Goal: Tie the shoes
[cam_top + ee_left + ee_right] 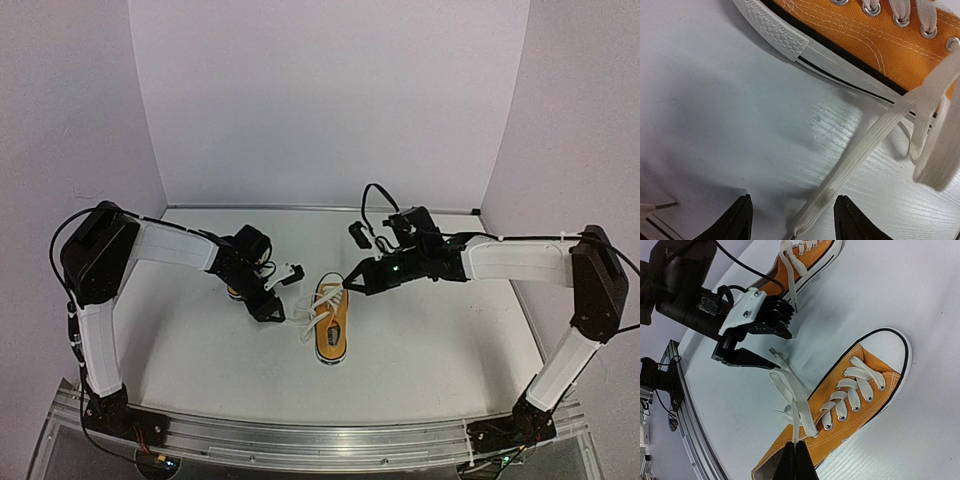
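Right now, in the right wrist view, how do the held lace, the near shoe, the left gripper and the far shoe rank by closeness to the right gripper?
1. Lace, pinched in the right gripper.
2. Near shoe, just beneath it, toe toward upper right.
3. Left gripper, left of centre, open around the lace's end.
4. Far shoe, at the top edge.
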Controlling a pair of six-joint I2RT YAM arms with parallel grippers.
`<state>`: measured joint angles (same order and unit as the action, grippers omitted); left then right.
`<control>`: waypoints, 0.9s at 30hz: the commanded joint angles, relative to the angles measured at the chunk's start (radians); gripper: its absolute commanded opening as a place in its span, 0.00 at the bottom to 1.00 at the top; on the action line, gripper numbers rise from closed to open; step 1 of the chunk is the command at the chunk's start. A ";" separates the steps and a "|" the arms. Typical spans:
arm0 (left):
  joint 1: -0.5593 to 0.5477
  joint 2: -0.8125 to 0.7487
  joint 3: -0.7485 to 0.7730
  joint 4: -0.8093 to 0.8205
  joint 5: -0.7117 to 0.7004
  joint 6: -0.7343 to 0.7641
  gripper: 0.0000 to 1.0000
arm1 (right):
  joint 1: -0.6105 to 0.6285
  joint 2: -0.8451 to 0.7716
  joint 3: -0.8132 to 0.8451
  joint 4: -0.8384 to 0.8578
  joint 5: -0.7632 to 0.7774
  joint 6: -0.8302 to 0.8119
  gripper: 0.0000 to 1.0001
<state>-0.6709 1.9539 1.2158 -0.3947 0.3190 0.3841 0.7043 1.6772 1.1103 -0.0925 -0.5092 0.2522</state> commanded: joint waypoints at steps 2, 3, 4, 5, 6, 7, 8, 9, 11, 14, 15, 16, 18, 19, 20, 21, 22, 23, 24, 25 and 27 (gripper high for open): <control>-0.036 0.072 0.085 -0.114 0.001 0.072 0.56 | -0.012 -0.052 -0.010 0.002 0.009 0.002 0.00; -0.045 0.085 0.095 -0.130 -0.010 0.075 0.55 | -0.015 -0.053 -0.011 0.002 0.009 0.002 0.00; -0.053 0.096 0.106 -0.145 -0.016 0.076 0.53 | -0.016 -0.056 -0.013 0.002 0.010 0.002 0.00; -0.057 0.103 0.112 -0.157 -0.020 0.075 0.48 | -0.018 -0.058 -0.014 0.002 0.010 0.004 0.00; -0.059 0.108 0.117 -0.163 -0.027 0.069 0.42 | -0.020 -0.062 -0.016 0.002 0.011 0.005 0.00; -0.059 0.110 0.122 -0.175 -0.033 0.063 0.35 | -0.022 -0.066 -0.020 0.002 0.011 0.007 0.00; -0.060 0.112 0.124 -0.188 -0.036 0.062 0.29 | -0.024 -0.074 -0.025 0.002 0.013 0.010 0.00; -0.060 0.112 0.124 -0.204 -0.040 0.062 0.25 | -0.026 -0.084 -0.031 0.002 0.018 0.012 0.00; -0.063 0.108 0.115 -0.229 -0.047 0.061 0.14 | -0.030 -0.106 -0.046 0.003 0.028 0.019 0.00; -0.068 0.092 0.096 -0.254 -0.083 0.038 0.01 | -0.036 -0.137 -0.065 0.006 0.047 0.032 0.00; -0.069 0.085 0.092 -0.258 -0.094 0.022 0.00 | -0.038 -0.146 -0.073 0.008 0.053 0.039 0.00; -0.068 0.075 0.091 -0.256 -0.112 -0.010 0.00 | -0.040 -0.153 -0.081 0.011 0.063 0.047 0.00; -0.064 0.041 0.081 -0.228 -0.151 -0.085 0.00 | -0.044 -0.169 -0.100 0.016 0.084 0.063 0.00; -0.058 0.013 0.067 -0.200 -0.161 -0.124 0.00 | -0.047 -0.182 -0.112 0.018 0.102 0.075 0.00; -0.050 -0.020 0.050 -0.167 -0.171 -0.168 0.00 | -0.050 -0.194 -0.125 0.020 0.124 0.088 0.00; -0.036 -0.060 0.027 -0.142 -0.183 -0.220 0.00 | -0.053 -0.213 -0.137 0.021 0.150 0.100 0.00; -0.022 -0.099 0.003 -0.098 -0.188 -0.266 0.00 | -0.057 -0.243 -0.150 0.022 0.177 0.112 0.00; -0.009 -0.148 -0.022 -0.062 -0.197 -0.309 0.00 | -0.061 -0.271 -0.164 0.022 0.217 0.125 0.00; 0.001 -0.196 -0.047 -0.027 -0.218 -0.358 0.00 | -0.066 -0.301 -0.179 0.021 0.256 0.141 0.00; 0.012 -0.257 -0.074 0.005 -0.232 -0.413 0.00 | -0.071 -0.333 -0.194 0.020 0.302 0.156 0.00; 0.026 -0.355 -0.106 0.060 -0.241 -0.486 0.00 | -0.087 -0.406 -0.234 0.019 0.383 0.186 0.00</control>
<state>-0.6818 1.8267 1.1508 -0.4800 0.1472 0.1239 0.6449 1.4177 0.9269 -0.0944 -0.3224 0.3622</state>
